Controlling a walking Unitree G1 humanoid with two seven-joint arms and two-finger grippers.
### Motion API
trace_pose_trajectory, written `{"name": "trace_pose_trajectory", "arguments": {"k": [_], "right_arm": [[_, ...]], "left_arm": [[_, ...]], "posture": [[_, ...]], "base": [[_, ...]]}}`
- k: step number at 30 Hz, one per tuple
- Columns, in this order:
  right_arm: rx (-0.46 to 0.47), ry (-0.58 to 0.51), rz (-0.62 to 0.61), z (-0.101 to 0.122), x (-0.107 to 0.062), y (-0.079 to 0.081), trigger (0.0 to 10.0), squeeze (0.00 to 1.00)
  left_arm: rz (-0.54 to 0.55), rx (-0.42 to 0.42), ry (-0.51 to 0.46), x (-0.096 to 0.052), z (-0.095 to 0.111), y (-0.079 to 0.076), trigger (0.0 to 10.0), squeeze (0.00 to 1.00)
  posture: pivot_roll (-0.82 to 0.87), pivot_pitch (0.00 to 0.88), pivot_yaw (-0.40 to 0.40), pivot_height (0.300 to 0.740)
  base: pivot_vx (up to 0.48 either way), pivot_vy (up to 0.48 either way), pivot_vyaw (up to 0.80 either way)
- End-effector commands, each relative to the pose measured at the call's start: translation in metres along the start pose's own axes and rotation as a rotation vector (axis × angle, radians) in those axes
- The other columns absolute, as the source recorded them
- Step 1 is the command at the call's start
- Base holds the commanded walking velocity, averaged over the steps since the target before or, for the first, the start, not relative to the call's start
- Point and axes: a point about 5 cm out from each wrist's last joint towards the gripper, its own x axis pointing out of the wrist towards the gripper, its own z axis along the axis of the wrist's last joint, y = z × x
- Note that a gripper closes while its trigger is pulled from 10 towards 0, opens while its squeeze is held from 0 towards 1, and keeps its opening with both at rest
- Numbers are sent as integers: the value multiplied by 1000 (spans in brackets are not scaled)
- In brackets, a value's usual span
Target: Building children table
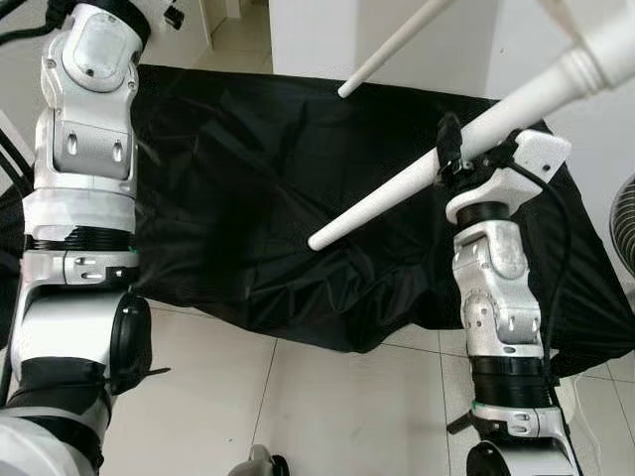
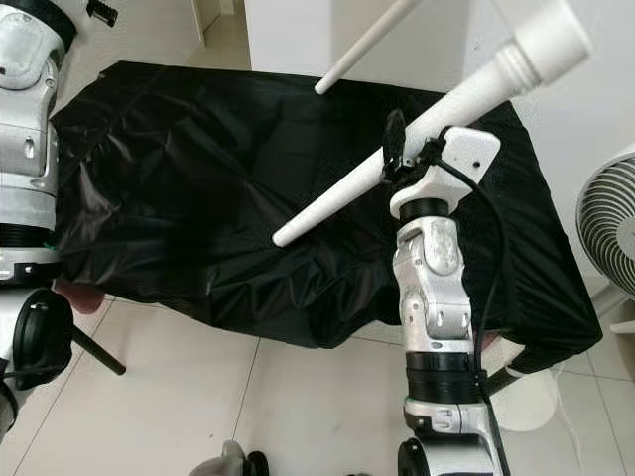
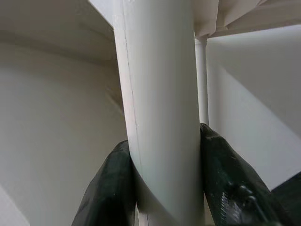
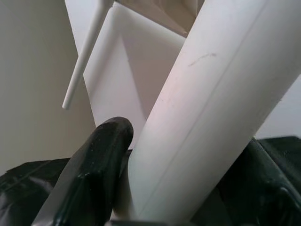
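Our right pincer (image 1: pixel 451 159) grips a long white tapered plastic table leg (image 1: pixel 397 193) slanting above the black-cloth-draped surface (image 1: pixel 248 198); our left pincer (image 3: pixel 164 188) clamps another white leg (image 3: pixel 160 108).

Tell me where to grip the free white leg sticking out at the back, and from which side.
Take the free leg partway up its shaft, where it is thicker than the tapered tip, coming from the side so the fingers close across it. The right gripper already holds the nearer leg this way.
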Motion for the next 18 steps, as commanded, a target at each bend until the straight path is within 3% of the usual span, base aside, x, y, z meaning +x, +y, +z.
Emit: {"name": "trace_pose_trajectory", "arguments": {"k": [1, 3, 4, 10, 15, 18], "right_arm": [[-150, -223, 134, 45, 11, 26, 0, 0], [-150, -223, 134, 45, 11, 26, 0, 0], [-176, -237, 151, 50, 13, 27, 0, 0], [-229, -311, 176, 71, 21, 32, 0, 0], [-245, -330, 190, 77, 24, 34, 0, 0], [-265, -358, 210, 84, 27, 36, 0, 0]], "left_arm": [[-118, -7, -3, 0, 2, -24, 0, 0], [-118, -7, -3, 0, 2, -24, 0, 0], [-150, -55, 54, -5, -9, -33, 0, 0], [-184, -138, 118, -11, -22, -46, 0, 0], [-185, -164, 137, -12, -24, -49, 0, 0], [-194, -227, 166, -14, -25, -51, 0, 0]], "posture": [[18, 69, 26, 740], [18, 69, 26, 740], [14, 70, 28, 740], [11, 73, 29, 740], [9, 72, 28, 740], [8, 71, 29, 740]], "base": [[0, 0, 0], [0, 0, 0], [0, 0, 0], [0, 0, 0], [0, 0, 0], [0, 0, 0]]}}
